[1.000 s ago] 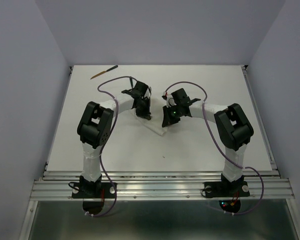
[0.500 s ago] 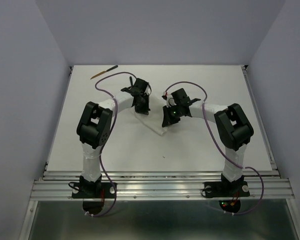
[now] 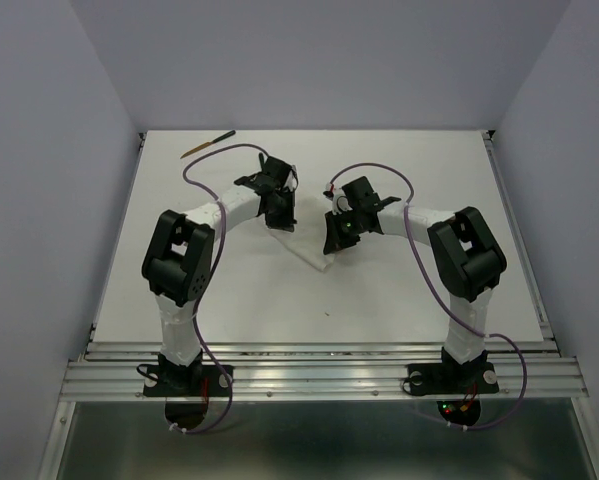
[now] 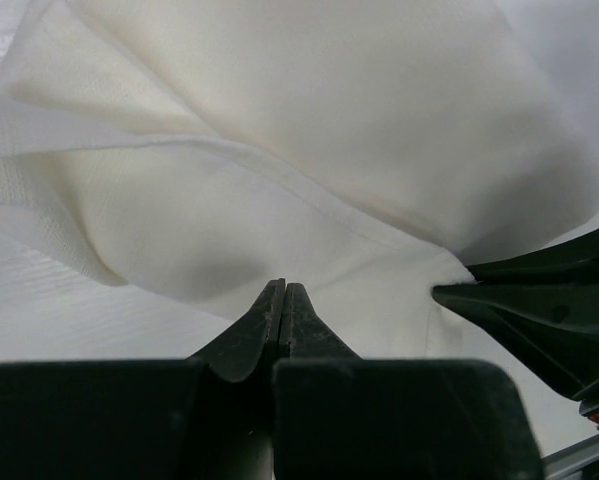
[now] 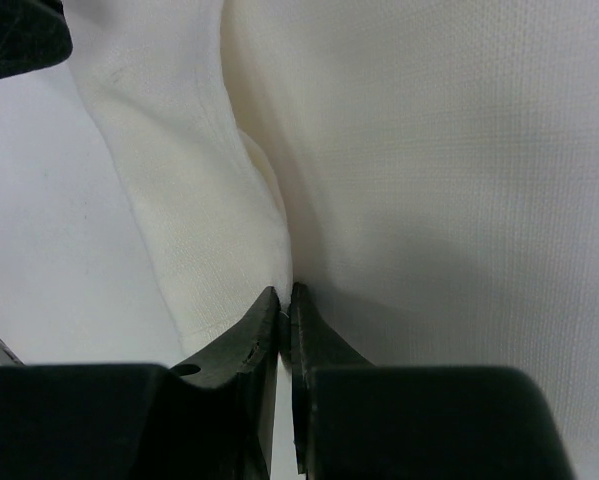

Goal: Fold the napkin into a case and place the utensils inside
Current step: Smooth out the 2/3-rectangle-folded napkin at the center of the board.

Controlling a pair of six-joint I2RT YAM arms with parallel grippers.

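The white napkin lies bunched on the table between my two grippers. My left gripper is shut, its tips empty just above the napkin in the left wrist view. My right gripper is shut on a fold of the napkin in the right wrist view. The right gripper's fingers show at the right of the left wrist view. One brown wooden utensil with a dark end lies at the far left of the table. No case shows.
The white table is walled by grey panels at the back and sides. Purple cables loop off both arms. A metal rail runs along the near edge.
My left gripper has moved a little toward the far left and its elbow has swung left. The right arm has not moved.
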